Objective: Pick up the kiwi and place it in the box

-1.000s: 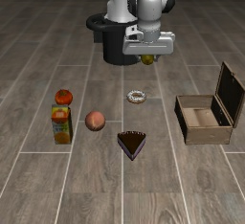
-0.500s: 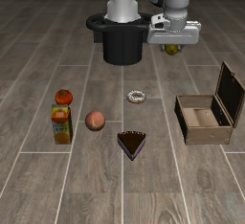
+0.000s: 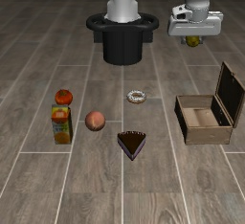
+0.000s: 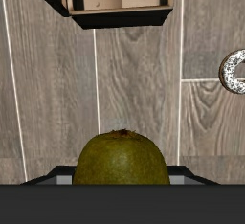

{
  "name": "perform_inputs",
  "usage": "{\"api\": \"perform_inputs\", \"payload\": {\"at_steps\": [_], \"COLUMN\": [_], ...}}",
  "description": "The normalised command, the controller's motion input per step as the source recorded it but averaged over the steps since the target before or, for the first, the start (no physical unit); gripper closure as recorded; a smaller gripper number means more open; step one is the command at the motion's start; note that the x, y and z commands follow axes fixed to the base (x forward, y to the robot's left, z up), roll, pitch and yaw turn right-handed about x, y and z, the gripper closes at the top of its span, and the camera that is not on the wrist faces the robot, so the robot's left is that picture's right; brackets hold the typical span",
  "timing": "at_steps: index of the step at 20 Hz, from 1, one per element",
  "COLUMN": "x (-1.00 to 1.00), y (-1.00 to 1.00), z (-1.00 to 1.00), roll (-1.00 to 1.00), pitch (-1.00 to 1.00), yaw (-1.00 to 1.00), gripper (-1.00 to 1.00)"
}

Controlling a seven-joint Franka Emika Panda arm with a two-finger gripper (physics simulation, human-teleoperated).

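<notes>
Carton [image 3: 61, 125], exterior view's left: it stands with the peach [image 3: 94, 121], cake wedge [image 3: 131, 144] and ring [image 3: 137, 96], all well apart from your route. Leave them alone.
Kiwi [image 3: 194, 41]: gripped in the jaws from both sides, raised well above the floor, not yet over the box.
Box [image 3: 203, 121], exterior view's right: lid open and upright, interior bare.
Handling: carry the kiwi level until it hangs over the opening, clear of the lid. Lower it between the walls before you release.
</notes>
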Motion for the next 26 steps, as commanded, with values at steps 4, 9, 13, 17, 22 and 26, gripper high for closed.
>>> {"api": "perform_inputs", "payload": {"at_steps": [4,9,13,17,22,26], "x": [1.00,1.00,1.00,1.00,0.40,0.00], "y": [0.00,0.00,0.00,0.00,0.20,0.00], "z": [0.00,0.00,0.00,0.00,0.00,0.00], "roll": [0.00,0.00,0.00,0.00,0.00,0.00], "pitch": [0.00,0.00,0.00,0.00,0.00,0.00], "yaw": [0.00,0.00,0.00,0.00,0.00,0.00], "gripper": [1.00,1.00,1.00,1.00,-1.00,-1.00]}}
